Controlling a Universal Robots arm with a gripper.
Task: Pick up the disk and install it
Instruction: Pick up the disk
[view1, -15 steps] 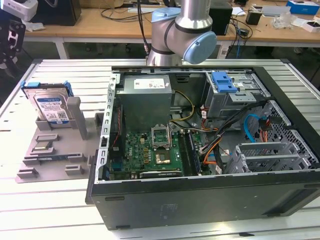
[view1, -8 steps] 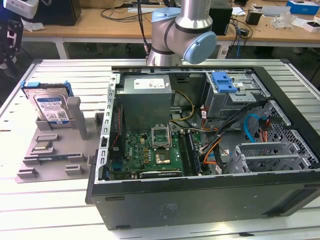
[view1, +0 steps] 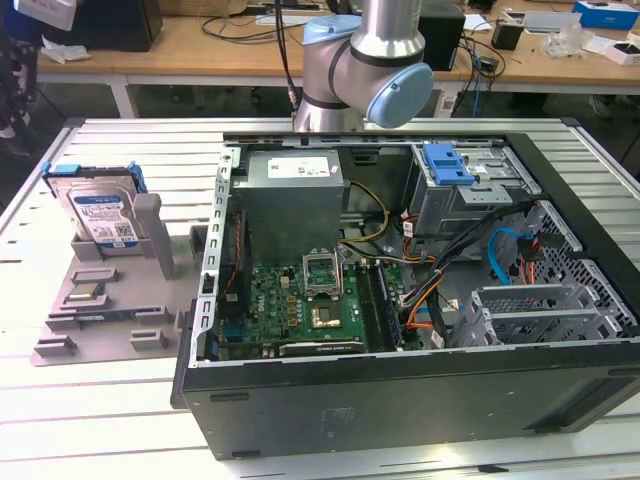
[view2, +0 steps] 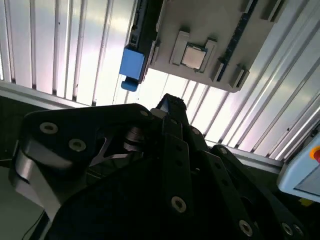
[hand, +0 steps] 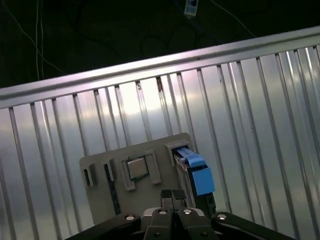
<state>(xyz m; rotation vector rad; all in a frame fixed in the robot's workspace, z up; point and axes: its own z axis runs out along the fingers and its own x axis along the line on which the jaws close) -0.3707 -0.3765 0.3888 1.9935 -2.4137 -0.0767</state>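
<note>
While the one robot arm (view1: 365, 70) rises at the back of the exterior view, behind one open computer case (view1: 400, 405), we find the single disk (view1: 100, 212) well apart from that case, toward the exterior view's left. The disk stands on edge in a slot of one grey holder tray (view1: 55, 350). It has a silver body, its blue-and-white label faces the camera, and a blue carrier frame runs round its edges. The tray lies on a ribbed metal table (view1: 100, 430), just beside the case. Two smaller parts also rest on the tray: one square processor chip (view1: 88, 293) lying flat, and one dark memory stick (view1: 105, 314) close beside it.

In both wrist views we look down past the one gripper (hand: 172, 196) onto the tray. Its two fingertips (hand: 166, 196) are pressed together with nothing between them — clenched and empty. In the first wrist view the disk appears edge-on, its blue frame near the fingertips but not touching them; the gripper hangs above it.

Inside the case we count one grey power-supply box (view1: 290, 195), one green motherboard (view1: 300, 300) and one grey drive cage (view1: 470, 200) topped by one blue latch (view1: 447, 165). The disk is not yet in the case.
</note>
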